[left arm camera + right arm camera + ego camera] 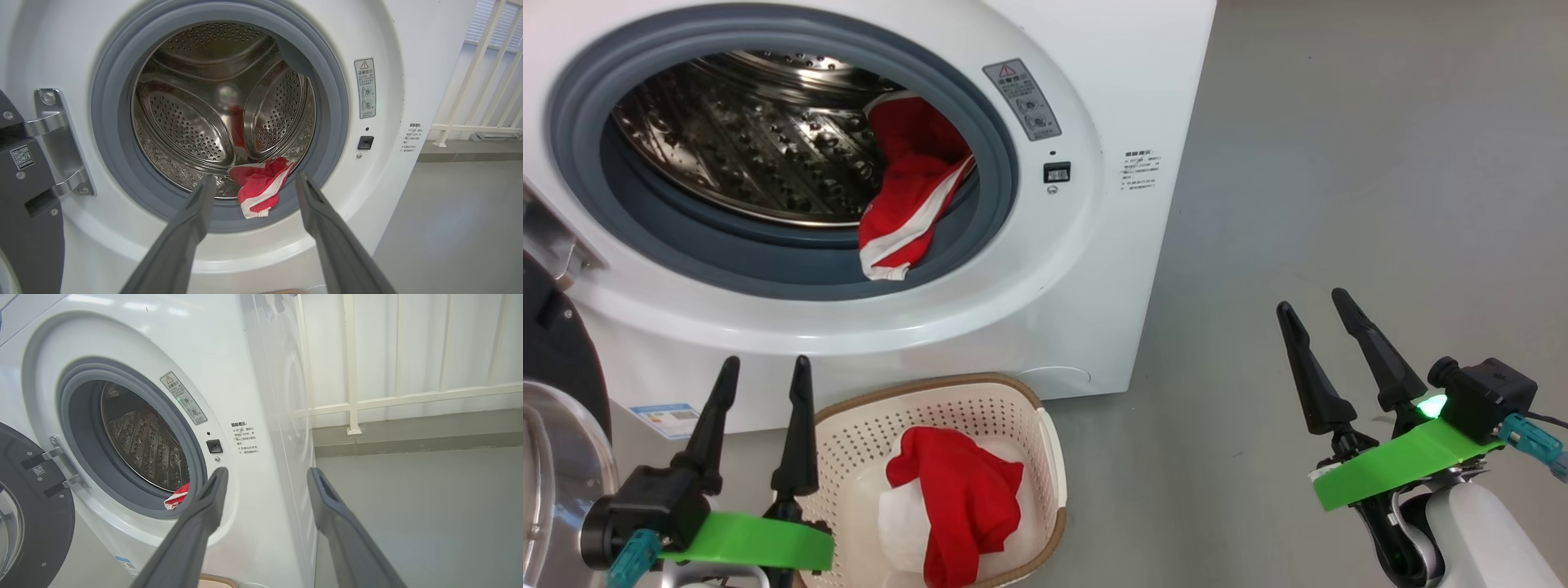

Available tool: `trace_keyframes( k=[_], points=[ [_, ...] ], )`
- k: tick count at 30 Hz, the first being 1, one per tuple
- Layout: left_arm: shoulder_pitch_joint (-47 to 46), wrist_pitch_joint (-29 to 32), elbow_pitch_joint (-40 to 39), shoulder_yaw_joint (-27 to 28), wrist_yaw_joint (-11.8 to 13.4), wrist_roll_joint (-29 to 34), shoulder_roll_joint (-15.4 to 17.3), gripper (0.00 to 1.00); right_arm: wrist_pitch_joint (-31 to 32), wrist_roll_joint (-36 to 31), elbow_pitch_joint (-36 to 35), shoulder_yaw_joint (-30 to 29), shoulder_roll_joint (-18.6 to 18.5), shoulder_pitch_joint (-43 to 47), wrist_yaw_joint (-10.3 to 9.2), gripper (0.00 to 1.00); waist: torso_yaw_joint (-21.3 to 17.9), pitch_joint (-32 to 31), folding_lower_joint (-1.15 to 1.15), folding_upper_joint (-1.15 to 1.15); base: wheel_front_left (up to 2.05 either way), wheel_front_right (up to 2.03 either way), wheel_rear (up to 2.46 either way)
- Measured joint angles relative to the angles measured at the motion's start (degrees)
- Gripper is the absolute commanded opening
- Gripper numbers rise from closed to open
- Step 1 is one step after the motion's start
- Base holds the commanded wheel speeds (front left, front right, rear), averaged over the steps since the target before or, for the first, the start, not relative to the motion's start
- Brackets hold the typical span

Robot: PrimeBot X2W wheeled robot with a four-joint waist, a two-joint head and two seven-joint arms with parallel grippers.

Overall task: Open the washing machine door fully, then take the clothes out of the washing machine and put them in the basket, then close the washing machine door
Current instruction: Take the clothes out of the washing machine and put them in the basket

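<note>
The white washing machine (pixel 1094 269) stands with its black door (pixel 547 351) swung wide to the left. A red and white garment (pixel 907 192) hangs from the steel drum over the grey gasket; the left wrist view shows this garment (pixel 259 190) too. Below the opening sits the cream basket (pixel 1045 445) with another red and white garment (pixel 956 490) in it. My left gripper (pixel 765 376) is open and empty just left of the basket, pointing at the drum. Out to the right over the floor, my right gripper (pixel 1315 309) is open and empty.
Grey floor (pixel 1339 163) stretches to the right of the machine. A white railing (pixel 355 404) runs along the wall behind it. The door's hinge bracket (pixel 61 143) sits at the opening's left side.
</note>
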Motion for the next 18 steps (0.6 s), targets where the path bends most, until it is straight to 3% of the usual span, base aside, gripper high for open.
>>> trace_keyframes(
  k=[12, 18],
  points=[
    [-0.41, 1.02, 0.32, -0.62, 0.01, -0.1, 0.63, 1.0, 0.0, 0.0, -0.44, -0.02, -0.21, -0.26, 0.0, 1.0, -0.69, 1.61, 0.0, 0.0, 0.0, 0.0, 0.0],
    [-4.8, 1.52, 1.47, -1.53, 0.0, -0.05, 0.73, 1.0, 0.0, 0.0, -1.25, -0.32, -0.69, -1.65, 0.0, 1.0, -1.52, 3.49, 0.0, 0.0, 0.0, 0.0, 0.0]
  ],
)
